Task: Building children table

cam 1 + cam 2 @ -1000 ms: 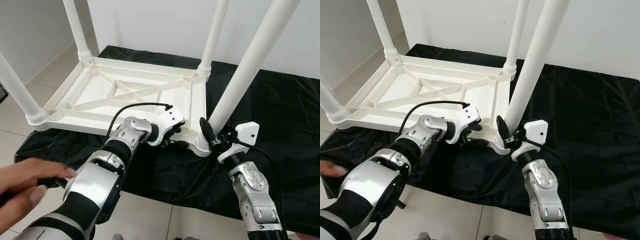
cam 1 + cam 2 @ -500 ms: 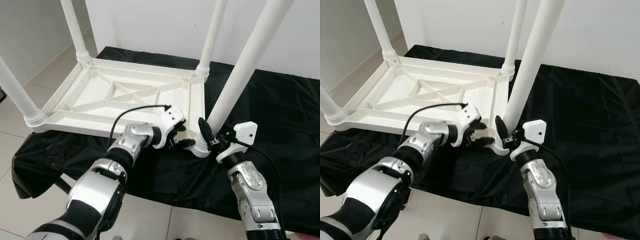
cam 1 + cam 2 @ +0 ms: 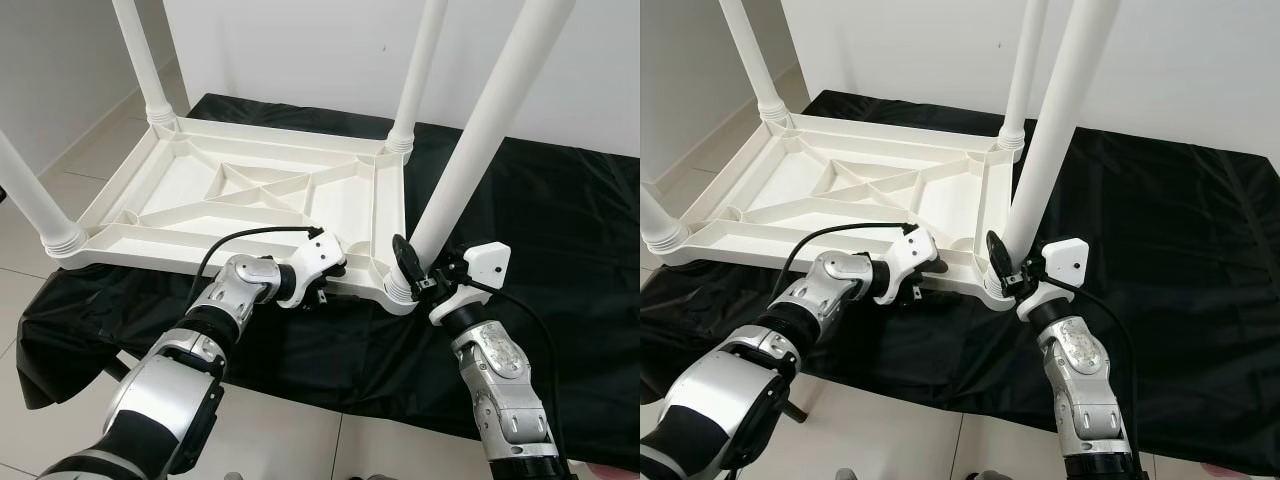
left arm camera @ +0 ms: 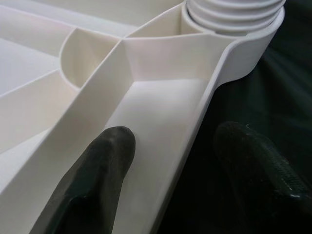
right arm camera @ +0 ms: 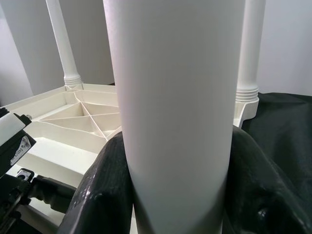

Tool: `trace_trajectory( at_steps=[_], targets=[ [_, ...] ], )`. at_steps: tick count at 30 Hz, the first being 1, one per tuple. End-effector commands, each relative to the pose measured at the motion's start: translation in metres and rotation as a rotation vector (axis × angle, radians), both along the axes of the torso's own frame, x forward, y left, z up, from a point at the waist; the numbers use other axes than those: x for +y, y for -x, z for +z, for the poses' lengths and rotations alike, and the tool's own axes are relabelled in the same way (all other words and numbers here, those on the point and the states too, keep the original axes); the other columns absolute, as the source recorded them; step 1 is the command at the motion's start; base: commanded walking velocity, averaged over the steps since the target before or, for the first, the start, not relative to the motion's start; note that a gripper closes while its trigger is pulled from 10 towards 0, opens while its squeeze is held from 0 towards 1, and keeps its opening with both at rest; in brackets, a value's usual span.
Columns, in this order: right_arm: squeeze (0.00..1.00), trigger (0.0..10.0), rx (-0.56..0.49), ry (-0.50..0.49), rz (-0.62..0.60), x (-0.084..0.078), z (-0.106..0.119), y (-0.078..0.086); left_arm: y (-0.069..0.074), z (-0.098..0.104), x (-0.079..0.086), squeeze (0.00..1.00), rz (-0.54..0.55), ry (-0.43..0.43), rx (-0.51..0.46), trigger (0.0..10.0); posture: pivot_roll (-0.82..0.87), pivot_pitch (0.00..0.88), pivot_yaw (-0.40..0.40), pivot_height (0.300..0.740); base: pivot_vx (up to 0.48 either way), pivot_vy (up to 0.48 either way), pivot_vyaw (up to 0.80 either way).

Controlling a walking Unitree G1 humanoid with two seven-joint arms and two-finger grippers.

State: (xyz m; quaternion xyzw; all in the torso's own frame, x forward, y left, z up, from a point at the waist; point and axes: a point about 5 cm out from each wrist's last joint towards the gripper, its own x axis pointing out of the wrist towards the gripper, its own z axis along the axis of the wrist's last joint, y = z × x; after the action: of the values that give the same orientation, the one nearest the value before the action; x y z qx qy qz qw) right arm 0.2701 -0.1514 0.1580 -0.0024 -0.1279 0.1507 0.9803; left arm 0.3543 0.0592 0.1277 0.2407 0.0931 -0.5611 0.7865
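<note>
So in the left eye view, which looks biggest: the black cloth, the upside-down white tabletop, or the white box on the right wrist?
1. Black cloth, widest spread.
2. Upside-down tabletop, clearly less broad; part of the cloth lies hidden beneath it.
3. White box on the right wrist, far smaller, though nearer the camera.

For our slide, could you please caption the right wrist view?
Right hand clamped around the near table leg.
</note>
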Motion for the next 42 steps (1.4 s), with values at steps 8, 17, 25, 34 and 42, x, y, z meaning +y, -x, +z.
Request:
trace_trajectory(
  at_steps=[8, 17, 25, 34, 42],
  targets=[
    [0.00, 10.0, 0.141, 0.008, -0.010, -0.002, -0.028, 0.001, 0.006, -0.009, 0.000, 0.00, -0.054, -0.052, 0.045, 10.0, -0.08, 0.068, 0.009, 0.740, 0.000, 0.000, 0.00],
    [0.00, 10.0, 0.138, 0.006, -0.010, -0.001, -0.027, 0.000, 0.009, -0.014, -0.008, 0.00, -0.060, -0.050, 0.036, 10.0, -0.08, 0.074, 0.001, 0.740, 0.000, 0.000, 0.00],
    [0.00, 10.0, 0.140, 0.001, -0.005, 0.001, -0.027, 0.000, 0.013, -0.017, -0.016, 0.00, -0.066, -0.027, 0.042, 10.0, -0.08, 0.078, 0.001, 0.740, 0.000, 0.000, 0.00],
    [0.00, 10.0, 0.145, -0.002, -0.012, 0.000, -0.029, 0.001, 0.015, -0.020, -0.013, 0.00, -0.079, -0.046, 0.049, 10.0, -0.08, 0.077, 0.007, 0.740, 0.000, 0.000, 0.00],
    [0.00, 10.0, 0.160, -0.020, -0.037, -0.003, -0.032, 0.002, 0.012, -0.017, -0.010, 0.00, -0.075, -0.052, 0.041, 10.0, -0.08, 0.072, 0.009, 0.740, 0.000, 0.000, 0.00]
  ],
)
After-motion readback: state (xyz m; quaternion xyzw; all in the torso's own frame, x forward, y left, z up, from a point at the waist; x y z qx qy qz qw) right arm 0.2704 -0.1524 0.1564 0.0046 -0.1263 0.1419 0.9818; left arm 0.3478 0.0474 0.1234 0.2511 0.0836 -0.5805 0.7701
